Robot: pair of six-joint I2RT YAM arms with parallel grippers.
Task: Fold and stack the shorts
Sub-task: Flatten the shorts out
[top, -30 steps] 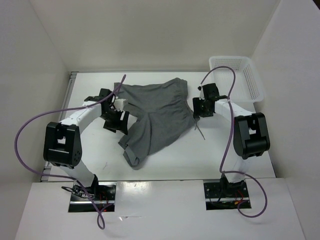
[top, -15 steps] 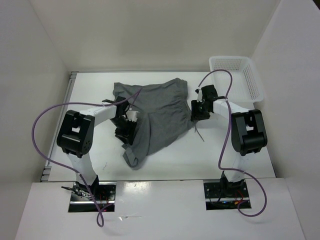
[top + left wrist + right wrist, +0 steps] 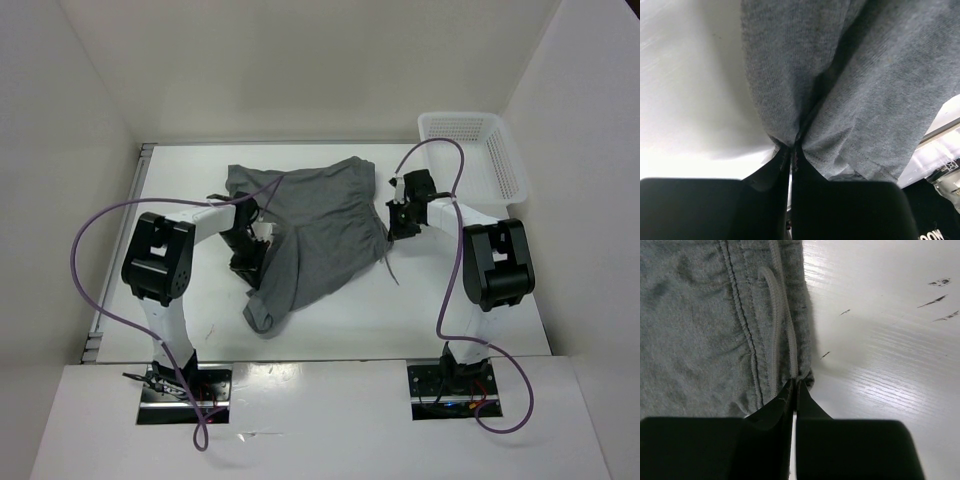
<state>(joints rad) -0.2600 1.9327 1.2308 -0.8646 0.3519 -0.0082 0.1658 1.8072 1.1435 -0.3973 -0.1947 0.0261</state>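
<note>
- The shorts (image 3: 310,225) lie crumpled in the middle of the white surface (image 3: 432,317), between the two arms.
- They are grey. A wide part lies toward the far side, and one leg runs toward the near edge, ending in a folded hem (image 3: 262,320).
- The left tool (image 3: 251,272) is at the left edge of the shorts, on the leg. The left wrist view shows its jaws pinched together on a bunched fold of grey cloth (image 3: 840,75).
- The right tool (image 3: 392,226) is at the right edge of the shorts. In the right wrist view its jaws (image 3: 796,382) meet on the edge of the cloth (image 3: 690,315), beside a stitched seam.
- The drawstring (image 3: 776,315) lies along that edge and runs down to the closed tips. I cannot tell whether the cord itself is caught between them.
- From above, a thin end of the drawstring (image 3: 392,268) trails onto the bare surface, on the near side of the right tool.
- A white mesh basket (image 3: 500,150) stands at the far right corner, well apart from the shorts.
- A purple cable (image 3: 90,260) loops from each arm.
- In the right wrist view, small dark marks (image 3: 940,282) show on the surface beside the shorts.
</note>
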